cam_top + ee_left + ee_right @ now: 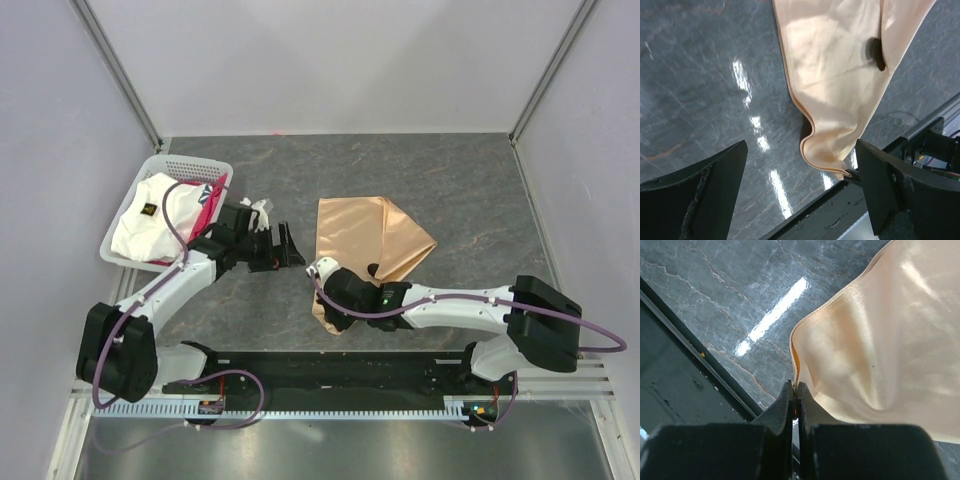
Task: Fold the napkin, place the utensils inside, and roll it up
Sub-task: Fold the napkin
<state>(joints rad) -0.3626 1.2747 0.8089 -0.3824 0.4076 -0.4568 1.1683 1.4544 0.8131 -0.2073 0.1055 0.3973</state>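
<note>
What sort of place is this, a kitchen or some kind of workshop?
Probably a robot test booth, not a kitchen: left arm and right arm bolted to a table, blank walls close around, a basket of cloths, a napkin.

The napkin (835, 100) is thin, satiny cloth. The worktop (700, 75) is glossy, veined grey stone. The basket (195, 166) is perforated white plastic.

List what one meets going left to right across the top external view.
white basket → left gripper, fingers open over bare table → napkin → right arm's shoulder
</note>
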